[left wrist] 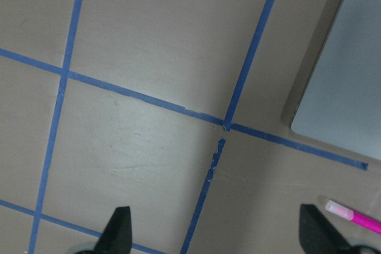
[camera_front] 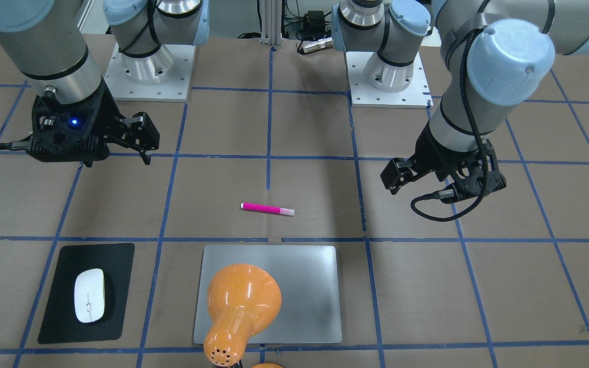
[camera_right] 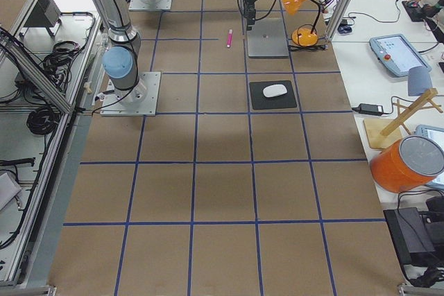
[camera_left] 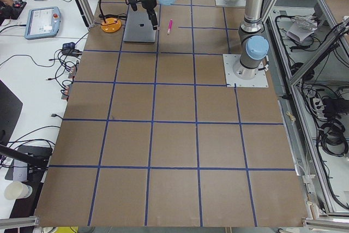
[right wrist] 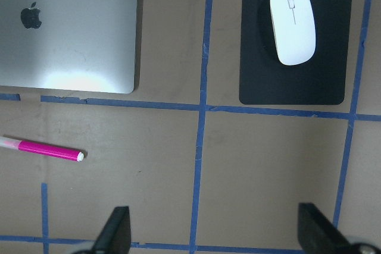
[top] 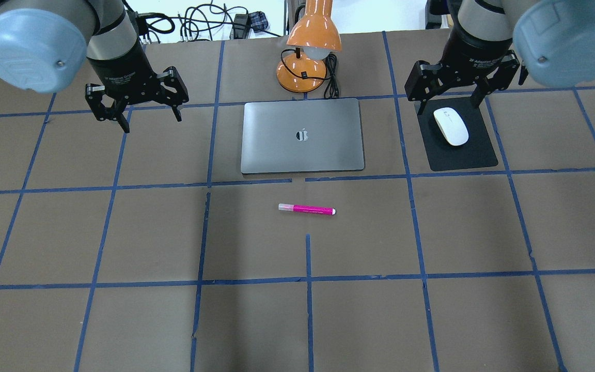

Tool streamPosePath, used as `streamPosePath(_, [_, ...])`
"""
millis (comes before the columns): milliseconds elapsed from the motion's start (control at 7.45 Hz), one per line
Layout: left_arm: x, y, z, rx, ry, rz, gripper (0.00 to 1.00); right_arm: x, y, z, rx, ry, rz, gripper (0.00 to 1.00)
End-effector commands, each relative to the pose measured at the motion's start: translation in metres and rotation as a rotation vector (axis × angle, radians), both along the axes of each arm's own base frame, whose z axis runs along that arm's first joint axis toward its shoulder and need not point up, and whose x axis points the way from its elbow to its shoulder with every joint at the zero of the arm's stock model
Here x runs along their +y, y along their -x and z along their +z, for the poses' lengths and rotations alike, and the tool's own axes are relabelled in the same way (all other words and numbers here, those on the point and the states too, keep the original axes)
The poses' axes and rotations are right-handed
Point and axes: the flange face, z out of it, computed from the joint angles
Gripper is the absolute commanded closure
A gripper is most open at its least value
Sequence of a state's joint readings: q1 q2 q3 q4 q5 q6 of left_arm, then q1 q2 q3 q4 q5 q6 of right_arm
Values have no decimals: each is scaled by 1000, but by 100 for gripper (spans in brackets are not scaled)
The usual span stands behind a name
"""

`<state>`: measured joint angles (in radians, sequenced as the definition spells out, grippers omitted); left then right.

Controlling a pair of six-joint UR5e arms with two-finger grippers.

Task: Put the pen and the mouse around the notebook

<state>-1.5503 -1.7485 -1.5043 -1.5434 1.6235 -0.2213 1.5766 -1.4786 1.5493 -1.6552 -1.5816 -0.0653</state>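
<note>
The magenta pen [top: 306, 209] lies flat on the brown table, just in front of the closed silver notebook [top: 302, 135]. The white mouse [top: 451, 126] rests on a black mat [top: 465, 155] to the notebook's right. My left gripper [top: 150, 121] hangs open and empty above the table, left of the notebook. My right gripper [top: 448, 103] hangs open and empty over bare table beside the mat. The right wrist view shows the mouse [right wrist: 292, 24], the pen [right wrist: 44, 147] and the notebook [right wrist: 71, 28] below. The left wrist view shows the pen [left wrist: 357, 218] and a notebook corner [left wrist: 345, 87].
An orange desk lamp [top: 310, 36] stands just behind the notebook, its head leaning over the far edge and its cord beside the base. Blue tape lines grid the brown table [top: 122, 232]. Both arm bases [camera_front: 386, 76] sit at the robot's side.
</note>
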Motion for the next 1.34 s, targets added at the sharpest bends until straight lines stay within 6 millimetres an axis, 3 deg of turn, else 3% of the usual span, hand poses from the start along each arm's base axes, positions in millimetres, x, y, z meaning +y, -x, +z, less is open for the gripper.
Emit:
streamPosePath(0, [16, -3, 18, 14, 10, -151, 0, 0, 1, 0, 0, 0, -2, 0])
streamPosePath(402, [48, -2, 17, 28, 12, -248, 0, -1, 1, -1, 0, -1, -2, 0])
streamPosePath(805, [52, -21, 20, 36, 22, -217, 0, 0, 1, 1, 1, 2, -2, 0])
streamPosePath(1207, [61, -19, 24, 33, 34, -205, 0, 1, -2, 1, 1, 0, -8, 0])
